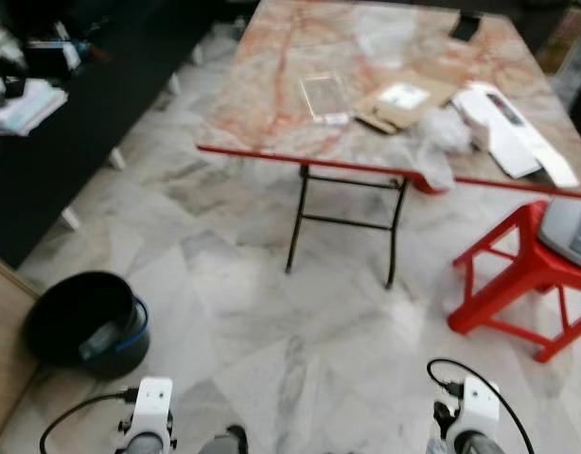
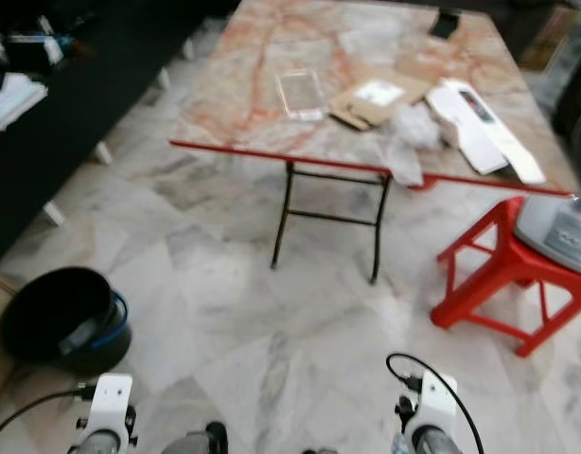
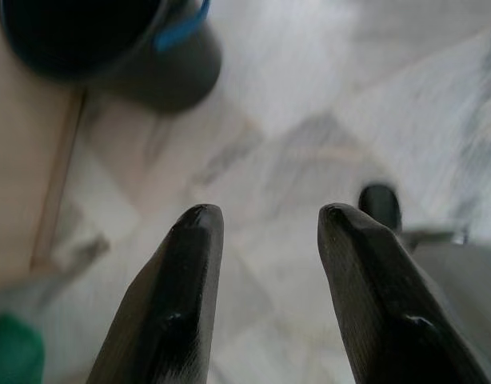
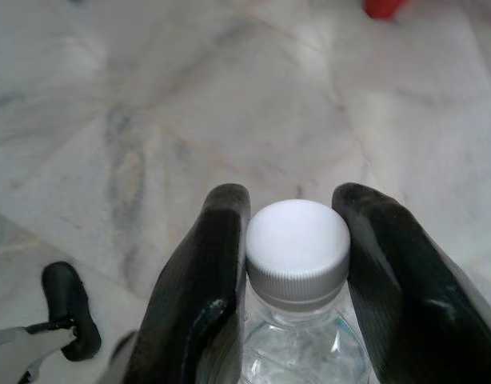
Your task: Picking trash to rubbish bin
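Four cameras, one marble floor: you look down from the head and out along each wrist.

Your two head eyes stand high, facing forward and down over the folding table [image 1: 385, 85], red stool [image 1: 518, 284] and black bucket [image 1: 82, 322]; both carry the same scene, the right eye slightly shifted. Your left wrist camera sits close behind its fingers [image 3: 169, 304], low over the floor, sharing that bucket [image 3: 93, 40] with the head views. Your right wrist camera looks along its fingers [image 4: 205, 280] past a bottle cap [image 4: 297, 248], sharing the floor tiles.
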